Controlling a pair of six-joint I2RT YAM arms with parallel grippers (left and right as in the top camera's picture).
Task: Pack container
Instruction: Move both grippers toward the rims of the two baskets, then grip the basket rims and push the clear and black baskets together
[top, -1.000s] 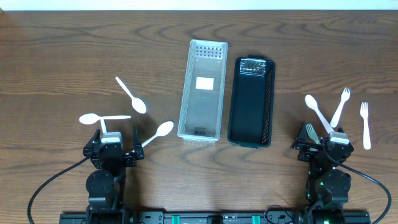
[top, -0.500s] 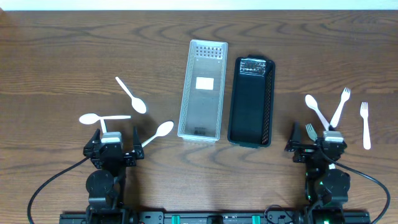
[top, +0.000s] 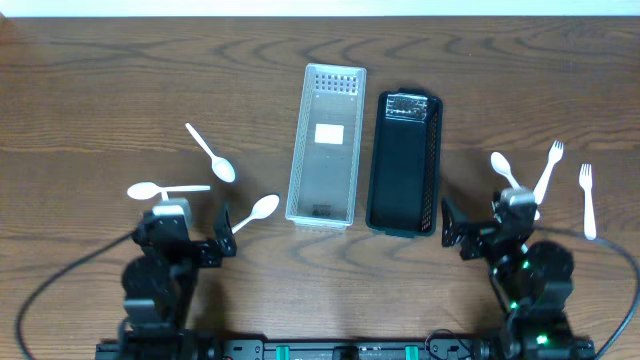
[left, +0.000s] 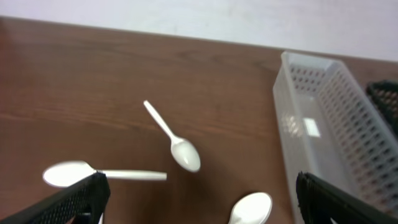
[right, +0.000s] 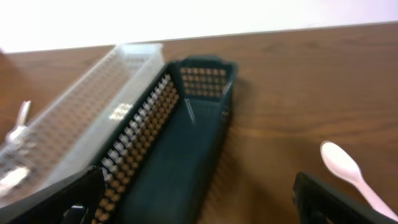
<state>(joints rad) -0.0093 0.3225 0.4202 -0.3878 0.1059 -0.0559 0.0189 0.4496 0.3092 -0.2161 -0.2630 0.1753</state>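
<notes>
Two bins (top: 325, 165) (top: 403, 180), long axes front-to-back; left end effector (left: 199, 186), right end effector (right: 199, 180) both spread

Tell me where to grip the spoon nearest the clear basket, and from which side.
Grip the spoon by its thin handle, from straight above, closing across it. It lies flat on the table, so no side approach gets under it; the rounded bowl would probably slip.
</notes>
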